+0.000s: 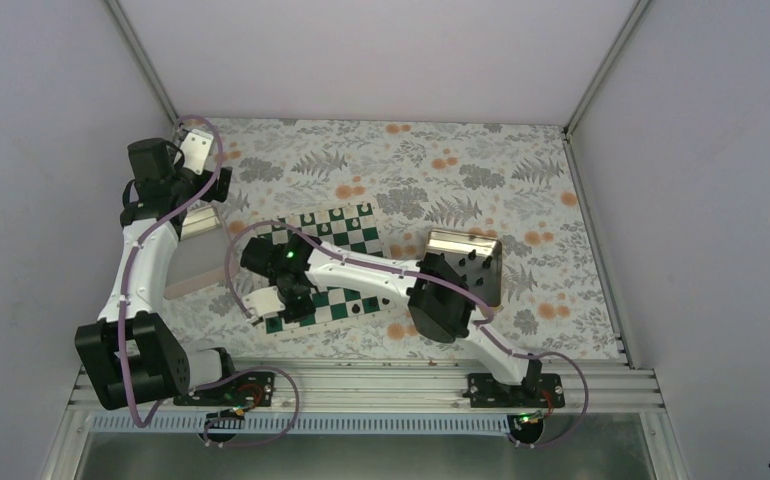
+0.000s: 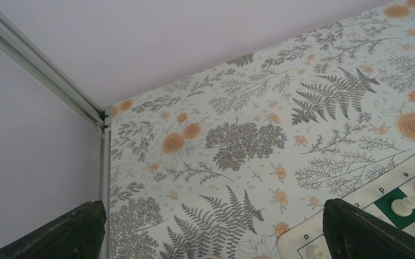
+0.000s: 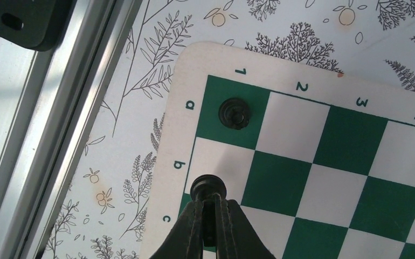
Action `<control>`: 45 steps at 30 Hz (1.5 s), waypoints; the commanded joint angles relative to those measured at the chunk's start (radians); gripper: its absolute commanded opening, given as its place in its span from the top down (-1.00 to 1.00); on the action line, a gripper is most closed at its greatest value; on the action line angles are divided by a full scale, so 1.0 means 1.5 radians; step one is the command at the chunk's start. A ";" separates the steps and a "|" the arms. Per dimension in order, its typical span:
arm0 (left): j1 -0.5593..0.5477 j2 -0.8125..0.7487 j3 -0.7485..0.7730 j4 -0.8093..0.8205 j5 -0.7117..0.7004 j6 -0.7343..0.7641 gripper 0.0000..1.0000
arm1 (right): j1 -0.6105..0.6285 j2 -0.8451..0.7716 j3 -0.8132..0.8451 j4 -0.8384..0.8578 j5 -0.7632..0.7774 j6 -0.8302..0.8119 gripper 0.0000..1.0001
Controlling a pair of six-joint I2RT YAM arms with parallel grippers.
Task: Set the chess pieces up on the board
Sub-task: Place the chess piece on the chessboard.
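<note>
The green-and-white board (image 1: pixel 351 232) lies mid-table. My right gripper (image 3: pixel 211 204) is shut on a black chess piece (image 3: pixel 208 186), holding it just over the board's (image 3: pixel 297 124) b-row square by the cream border. Another black piece (image 3: pixel 234 113) stands on the corner green square next to it. In the top view the right gripper (image 1: pixel 286 300) is over the board's near-left corner. My left gripper (image 2: pixel 213 226) is open and holds nothing; its fingers (image 2: pixel 70 232) frame the patterned cloth and a board corner (image 2: pixel 378 191). The left gripper (image 1: pixel 199 152) is raised at the far left.
A gold tray (image 1: pixel 461 238) with several black pieces (image 1: pixel 471 258) sits right of the board. A pinkish-rimmed tray (image 1: pixel 196 270) lies under the left arm. White pieces (image 2: pixel 407 205) stand along the board's far edge. The metal rail (image 3: pixel 60 108) runs close to the board's near corner.
</note>
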 commanded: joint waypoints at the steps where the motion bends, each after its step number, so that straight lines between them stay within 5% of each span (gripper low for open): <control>1: 0.003 -0.015 0.000 0.005 0.016 0.006 -1.00 | 0.007 0.021 0.016 -0.006 -0.015 -0.014 0.92; 32: 0.003 -0.010 -0.001 0.001 0.036 0.008 -1.00 | 0.002 0.032 -0.022 0.033 -0.002 -0.016 0.88; 45: 0.003 -0.015 -0.001 -0.001 0.040 0.009 -1.00 | -0.004 0.027 -0.008 0.042 -0.001 -0.002 0.56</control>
